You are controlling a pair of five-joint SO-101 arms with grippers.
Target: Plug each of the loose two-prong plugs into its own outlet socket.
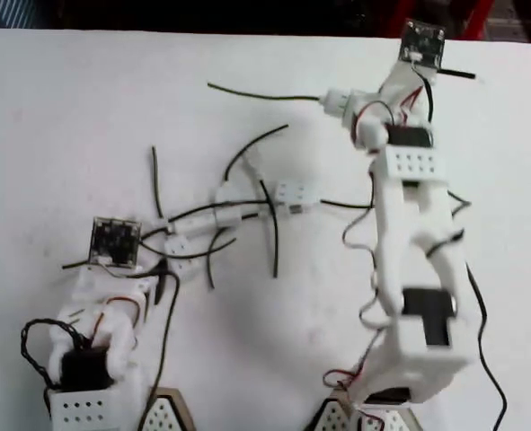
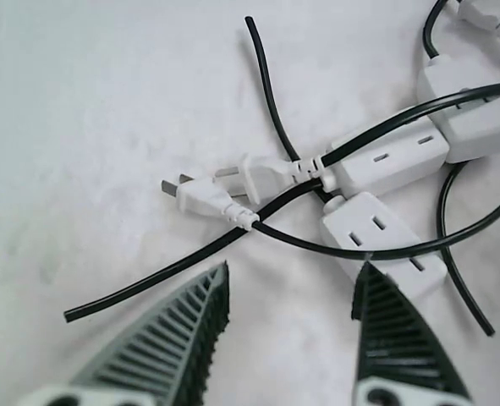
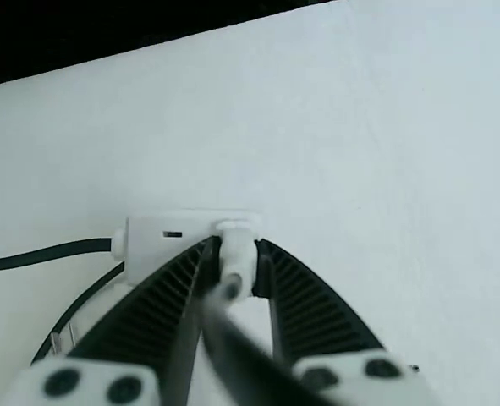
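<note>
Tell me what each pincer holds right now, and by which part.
Right pincer grips a white plug by its body; left pincer is open, empty.

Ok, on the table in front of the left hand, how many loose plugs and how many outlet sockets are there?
Loose plugs: 2
Outlet sockets: 3
Total: 5, leaving out a cut-off white piece beyond the sockets, too partial to identify.
</note>
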